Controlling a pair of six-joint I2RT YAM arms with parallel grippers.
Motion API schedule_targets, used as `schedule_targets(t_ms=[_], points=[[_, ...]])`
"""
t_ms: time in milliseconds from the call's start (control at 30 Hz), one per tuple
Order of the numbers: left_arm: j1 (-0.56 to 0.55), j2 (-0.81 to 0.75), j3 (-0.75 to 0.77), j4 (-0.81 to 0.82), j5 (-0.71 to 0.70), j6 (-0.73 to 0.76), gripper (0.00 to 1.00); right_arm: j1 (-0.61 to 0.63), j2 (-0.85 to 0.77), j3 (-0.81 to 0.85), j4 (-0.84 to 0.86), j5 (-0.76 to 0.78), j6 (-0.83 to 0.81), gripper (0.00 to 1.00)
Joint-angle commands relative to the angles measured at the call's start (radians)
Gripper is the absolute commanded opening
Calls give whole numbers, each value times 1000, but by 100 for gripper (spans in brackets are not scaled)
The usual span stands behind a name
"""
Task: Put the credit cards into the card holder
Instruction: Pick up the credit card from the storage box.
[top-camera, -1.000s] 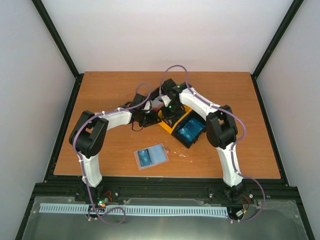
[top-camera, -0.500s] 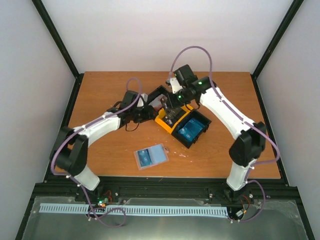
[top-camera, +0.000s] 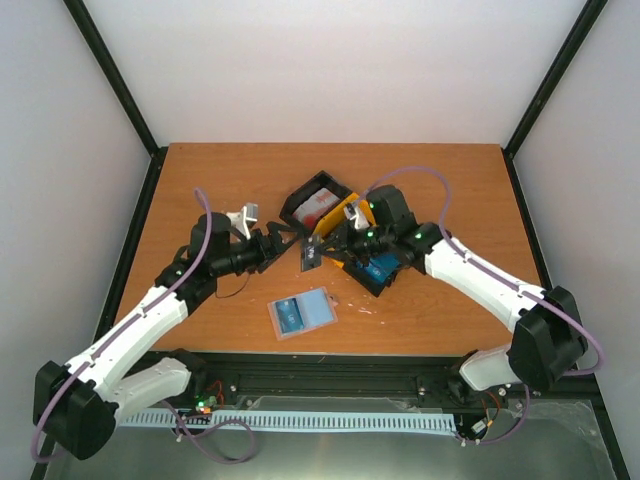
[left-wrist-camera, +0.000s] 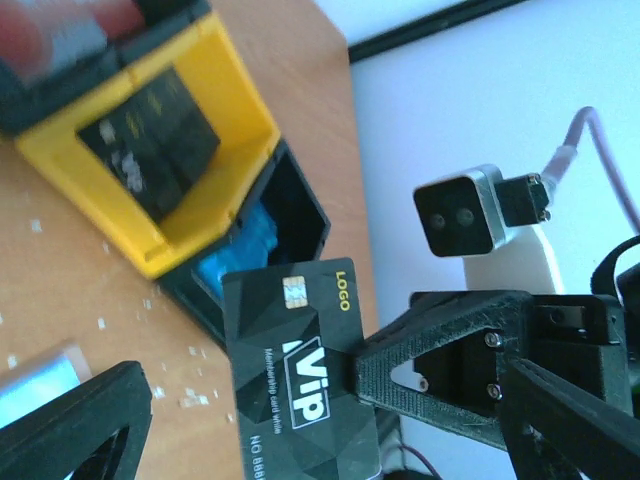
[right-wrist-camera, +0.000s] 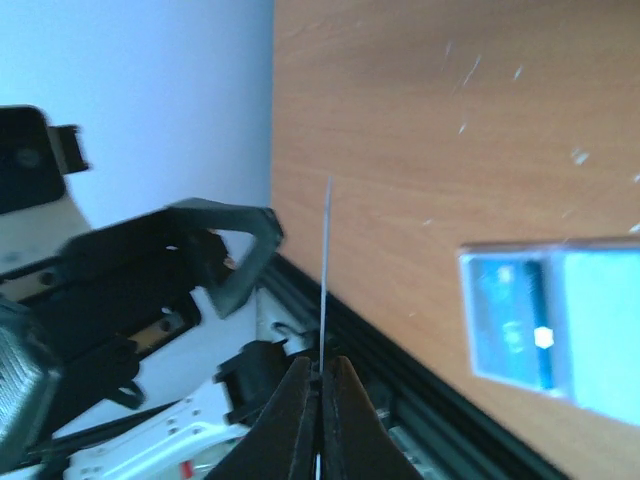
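My right gripper (top-camera: 324, 246) is pinched shut on just one edge of the black card (left-wrist-camera: 300, 370), up in the air between my two arms. My left gripper (top-camera: 277, 243) is wide apart and holds nothing, so I think the card could twist or slip out and fall if I move fast. The card holder (top-camera: 302, 314) lies open on the brown wood table (top-camera: 200, 180) with a blue card (top-camera: 291, 316) inside, and plain white walls (top-camera: 320, 70) stand around.

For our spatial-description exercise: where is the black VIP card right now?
Top view, mid-table: the black VIP card is pinched by the fingers of the right gripper, between both arms, just left of the yellow bin and beyond the card holder.
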Motion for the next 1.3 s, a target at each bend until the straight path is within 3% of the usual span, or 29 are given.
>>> schedule_targets(t_ms=[0, 100, 333, 667, 867, 933, 1133, 1267], points=[[6, -47, -72, 3, 161, -238, 95, 33, -55, -118, 401, -120, 381, 3], [5, -114, -151, 113, 221, -338, 89, 52, -48, -135, 451, -150, 438, 3], [12, -141, -234, 236, 284, -436, 50, 96, -23, -133, 444, -214, 427, 3], [82, -163, -286, 293, 354, -377, 35, 94, -28, -160, 366, -266, 261, 3], [85, -163, -277, 295, 379, -326, 11, 93, -54, -199, 360, -247, 230, 3], [85, -170, -277, 275, 378, -306, 1, 93, -63, -203, 342, -213, 207, 7], [84, -199, -270, 137, 316, -186, 1, 97, -104, -187, 172, 1, 46, 37], [84, -234, -286, -1, 171, -106, 1, 128, -131, -190, 35, 223, -62, 41]])
